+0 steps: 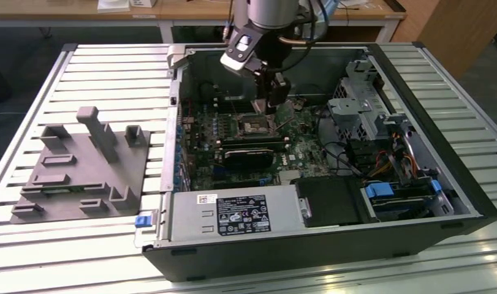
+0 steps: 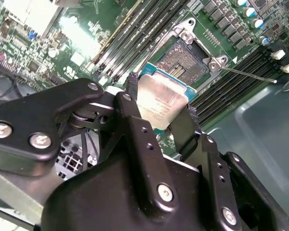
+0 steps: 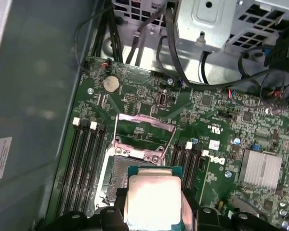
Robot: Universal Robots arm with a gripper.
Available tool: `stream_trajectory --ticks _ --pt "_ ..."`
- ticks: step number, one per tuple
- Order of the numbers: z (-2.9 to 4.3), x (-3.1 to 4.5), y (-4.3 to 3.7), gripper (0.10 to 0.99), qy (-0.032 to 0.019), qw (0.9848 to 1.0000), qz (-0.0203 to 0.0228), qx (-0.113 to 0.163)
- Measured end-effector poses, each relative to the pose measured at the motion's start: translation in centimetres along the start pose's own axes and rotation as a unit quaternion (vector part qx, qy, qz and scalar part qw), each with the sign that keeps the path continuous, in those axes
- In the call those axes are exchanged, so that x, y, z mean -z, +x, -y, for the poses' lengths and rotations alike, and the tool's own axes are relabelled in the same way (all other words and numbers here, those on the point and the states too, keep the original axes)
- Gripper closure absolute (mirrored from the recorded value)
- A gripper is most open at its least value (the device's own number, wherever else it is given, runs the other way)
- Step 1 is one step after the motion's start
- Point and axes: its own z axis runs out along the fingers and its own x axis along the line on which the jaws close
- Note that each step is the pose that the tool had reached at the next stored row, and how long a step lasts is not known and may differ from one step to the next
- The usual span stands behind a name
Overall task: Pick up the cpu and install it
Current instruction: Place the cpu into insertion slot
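Note:
The cpu (image 2: 160, 102) (image 3: 152, 197), a small square chip with a silver metal top and a teal-edged rim, is held between my black fingers (image 2: 185, 127). My gripper (image 1: 274, 105) (image 2: 159, 113) is shut on it. In both wrist views the chip hangs just above and beside the open motherboard socket (image 2: 185, 60) (image 3: 116, 174), whose metal frame is flipped up. In the exterior view the gripper hangs inside the open computer case, just over the socket (image 1: 255, 125).
Memory slots (image 3: 84, 159) flank the socket. A drive cage (image 1: 355, 113) and cables (image 1: 379, 159) fill the case's right side in the exterior view. The power supply (image 1: 231, 215) sits at the case's front. A grey fixture plate (image 1: 81, 171) lies on the slatted table at the exterior view's left.

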Motion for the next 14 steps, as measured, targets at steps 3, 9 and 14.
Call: stream_trajectory --ticks 3,9,14 --pt "0.36 -0.36 0.34 0.561 0.0004 1.0 0.0009 -0.007" --pt "0.95 -1.22 0.98 0.561 0.0013 0.9997 0.0019 -0.025" --pt "0.97 -2.1 1.1 0.561 0.0032 0.9981 0.004 -0.061"
